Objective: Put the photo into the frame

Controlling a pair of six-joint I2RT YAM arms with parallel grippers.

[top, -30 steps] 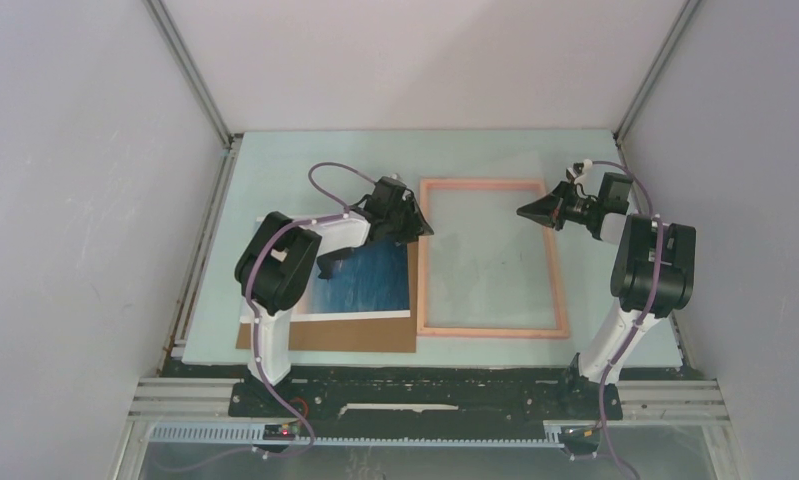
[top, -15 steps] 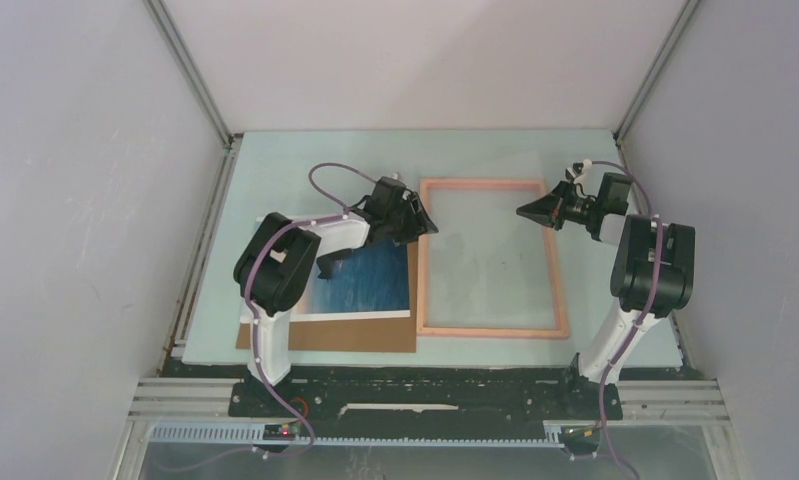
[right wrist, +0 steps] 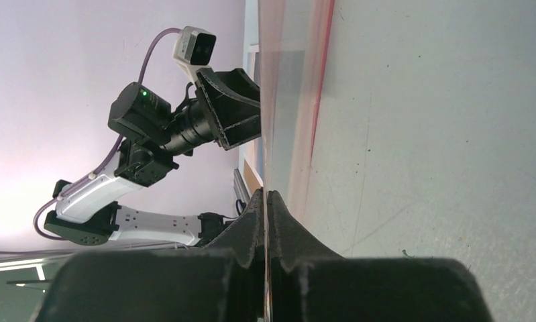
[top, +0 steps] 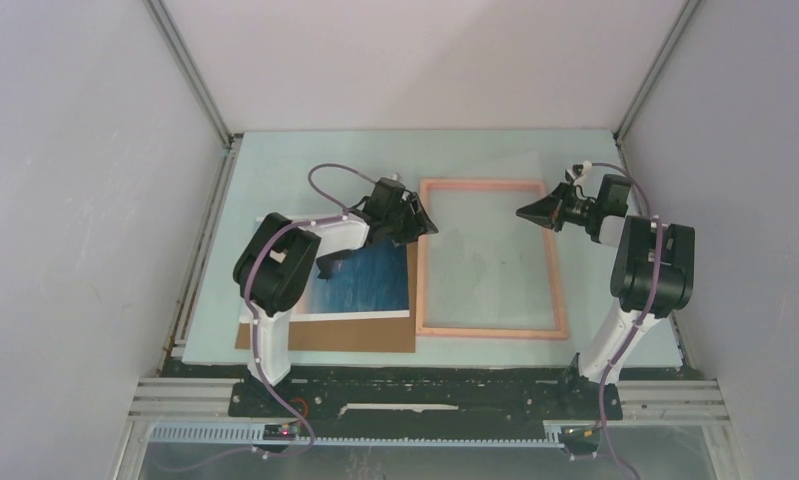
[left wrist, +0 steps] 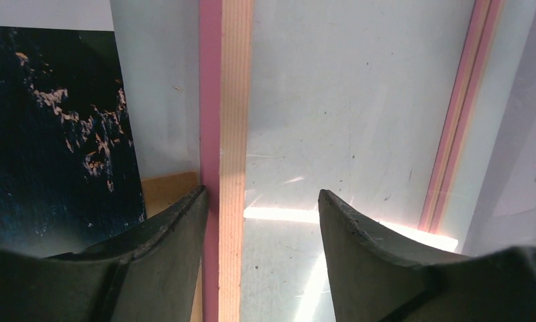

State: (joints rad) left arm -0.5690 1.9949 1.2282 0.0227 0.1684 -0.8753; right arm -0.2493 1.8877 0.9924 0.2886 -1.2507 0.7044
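Plainly the photo (top: 370,275) is not in yet: it lies face up on a brown cardboard sheet (top: 325,337), just left of the frame (top: 490,330), which rests on the counter (top: 295,170). The left jaws stand open, straddling the frame's left rail near its far corner with nothing clamped, one finger (left wrist: 164,228) close against the rail. The right jaws are closed at the far right corner, pinching what looks like the frame's thin see-through part (the wrist view shows it only edge-on, so I cannot be sure). The risk I see is a closing on the wrong thing: if the left jaws shut where they are, they would take the rail and not the print, and any pull would drag the frame against the right hold, skewing it or straining that thin part. Reaching for the photo, they could also catch the cardboard beneath.
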